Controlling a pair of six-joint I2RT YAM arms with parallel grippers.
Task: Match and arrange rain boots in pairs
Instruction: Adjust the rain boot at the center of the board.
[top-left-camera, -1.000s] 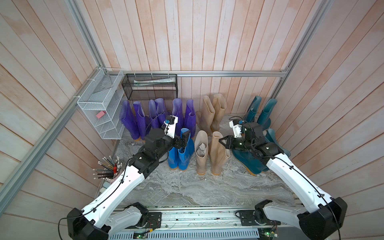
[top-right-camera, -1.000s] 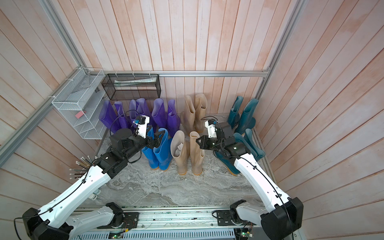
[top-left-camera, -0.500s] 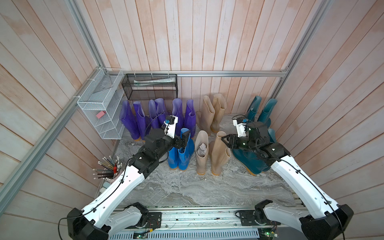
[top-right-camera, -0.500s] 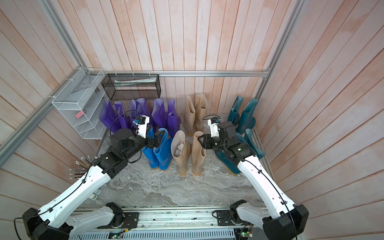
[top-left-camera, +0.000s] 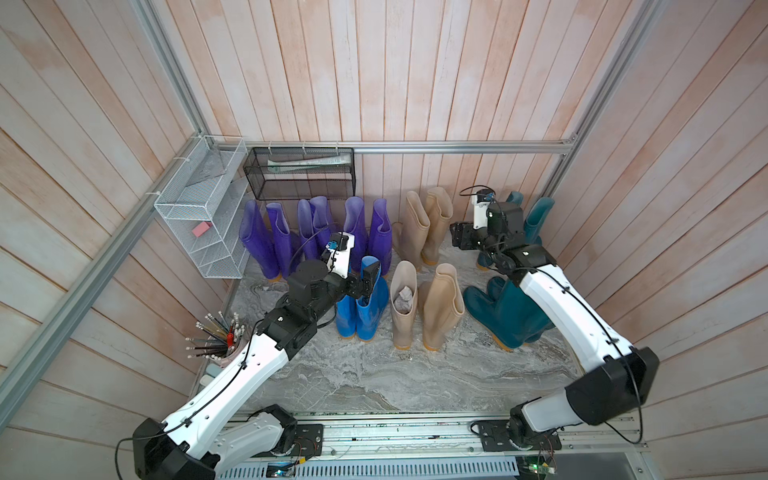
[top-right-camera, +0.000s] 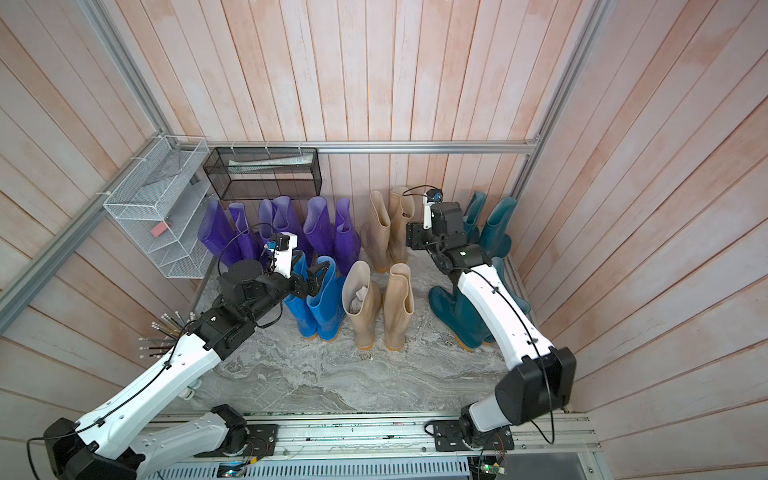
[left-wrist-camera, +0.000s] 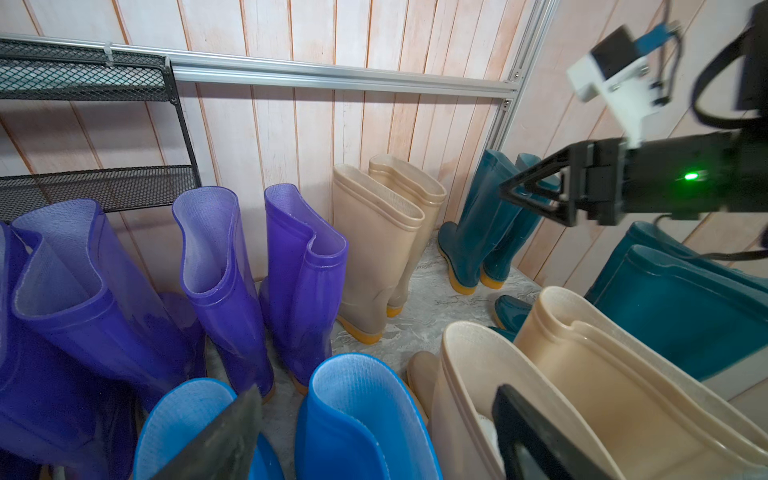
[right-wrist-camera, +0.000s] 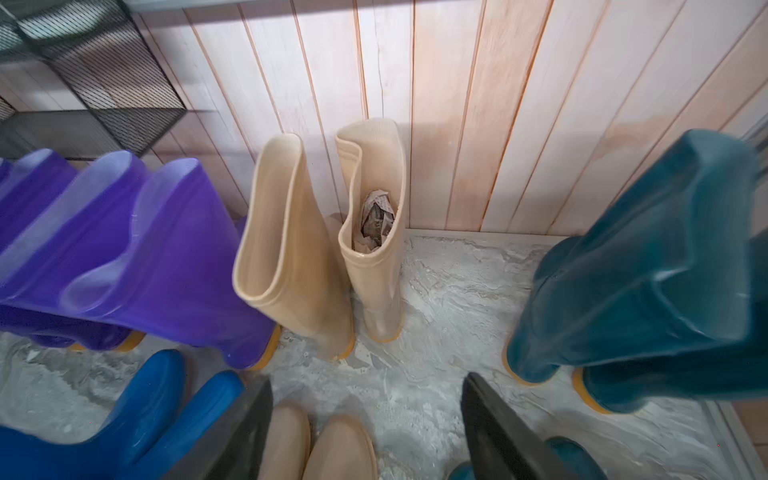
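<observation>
Released since the earlier frame, the tall glossy beige rubber rain boot stands upright on the grey marbled surface, beside its paper-stuffed beige mate. Right gripper has moved forward toward the back wall, fingers spread, empty. Left gripper fingers spread, straddling the bright blue rubber boot.

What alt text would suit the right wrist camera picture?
An open, empty right pincer hovers over a marbled floor, facing a beige boot pair against the plank wall, one stuffed with paper. Purple boots, blue boots and teal boots stand around.
</observation>
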